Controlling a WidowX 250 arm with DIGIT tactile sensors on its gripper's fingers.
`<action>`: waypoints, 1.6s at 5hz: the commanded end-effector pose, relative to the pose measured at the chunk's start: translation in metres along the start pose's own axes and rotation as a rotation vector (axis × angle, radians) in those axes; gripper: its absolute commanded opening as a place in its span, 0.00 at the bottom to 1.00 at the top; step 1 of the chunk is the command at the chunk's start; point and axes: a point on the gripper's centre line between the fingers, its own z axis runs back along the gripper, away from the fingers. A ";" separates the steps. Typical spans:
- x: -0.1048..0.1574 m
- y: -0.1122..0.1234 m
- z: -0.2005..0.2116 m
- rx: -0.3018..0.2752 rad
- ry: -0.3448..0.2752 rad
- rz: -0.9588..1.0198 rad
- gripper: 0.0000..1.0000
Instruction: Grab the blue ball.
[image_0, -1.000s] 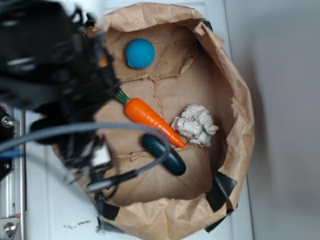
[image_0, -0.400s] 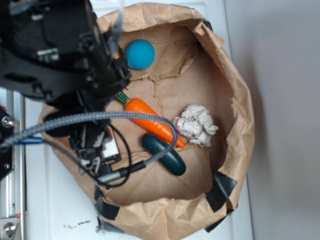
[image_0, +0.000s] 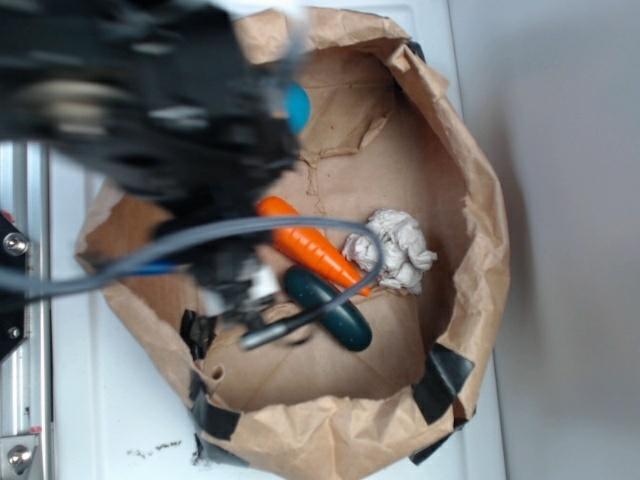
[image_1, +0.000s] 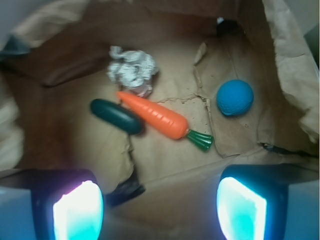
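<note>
Paper bag (image_1: 285, 60) standing open holds everything. Blurred black arm (image_0: 150, 110) covers its upper left in the exterior view, hiding most of the blue ball (image_1: 235, 97). Gripper (image_1: 160, 212) hangs spread wide, 2 glowing pads apart, above bare paper, nothing held. Carrot (image_1: 155, 118) lies between dark green toy (image_1: 116, 116) and ball; paper wad (image_1: 132, 70) sits beyond.
</note>
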 end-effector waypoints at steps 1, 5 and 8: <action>0.062 0.023 -0.025 -0.051 -0.184 0.405 1.00; 0.066 0.046 -0.056 0.137 -0.263 0.770 1.00; 0.062 0.054 -0.091 0.272 -0.299 0.704 1.00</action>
